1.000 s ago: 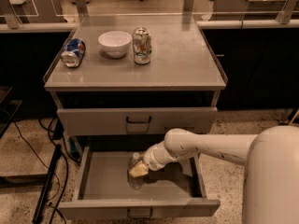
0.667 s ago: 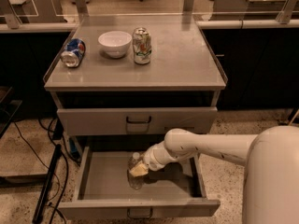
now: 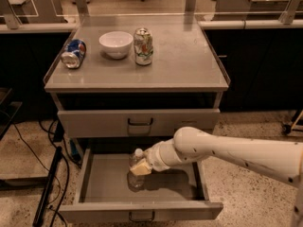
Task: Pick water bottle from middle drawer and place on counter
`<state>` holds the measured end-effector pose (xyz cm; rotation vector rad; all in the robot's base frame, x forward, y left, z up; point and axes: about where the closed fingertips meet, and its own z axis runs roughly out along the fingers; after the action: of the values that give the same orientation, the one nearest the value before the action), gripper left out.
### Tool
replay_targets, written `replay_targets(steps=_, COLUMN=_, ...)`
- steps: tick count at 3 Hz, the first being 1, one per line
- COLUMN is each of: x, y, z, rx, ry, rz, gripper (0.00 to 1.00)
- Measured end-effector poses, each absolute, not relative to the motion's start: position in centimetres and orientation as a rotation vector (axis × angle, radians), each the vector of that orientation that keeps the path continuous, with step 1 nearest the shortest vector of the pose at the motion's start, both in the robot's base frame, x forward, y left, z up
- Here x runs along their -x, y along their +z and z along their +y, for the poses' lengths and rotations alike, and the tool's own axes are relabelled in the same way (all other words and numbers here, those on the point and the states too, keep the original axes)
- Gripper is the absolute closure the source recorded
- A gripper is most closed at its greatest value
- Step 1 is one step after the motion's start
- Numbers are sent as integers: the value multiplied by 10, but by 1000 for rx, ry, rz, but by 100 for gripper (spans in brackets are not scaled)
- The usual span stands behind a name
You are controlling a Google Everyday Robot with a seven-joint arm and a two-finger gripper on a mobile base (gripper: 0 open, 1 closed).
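Observation:
The middle drawer point(image 3: 102, 211) is pulled open at the bottom of the cabinet. The water bottle point(image 3: 135, 179), clear with a white cap, is held about upright in the drawer's middle. My gripper point(image 3: 140, 167) reaches in from the right and its pale fingers point(image 3: 138, 170) are closed around the bottle's upper body. I cannot tell whether the bottle's base touches the drawer floor. The grey counter point(image 3: 184, 56) lies above, its right half bare.
On the counter's left stand a white bowl point(image 3: 116, 43) and an upright green-and-white can point(image 3: 143, 46); a blue can point(image 3: 74, 53) lies on its side. The upper drawer point(image 3: 94, 123) is closed. Cables point(image 3: 52, 183) run along the floor to the left.
The gripper stays around the bottle in the drawer; both sit higher than before.

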<state>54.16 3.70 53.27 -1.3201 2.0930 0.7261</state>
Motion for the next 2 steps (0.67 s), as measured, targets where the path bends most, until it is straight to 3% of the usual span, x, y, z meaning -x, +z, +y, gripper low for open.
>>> replay_targets(steps=2, x=-533, y=583, z=28, rx=1294, ry=689, rz=2071, gripper=100)
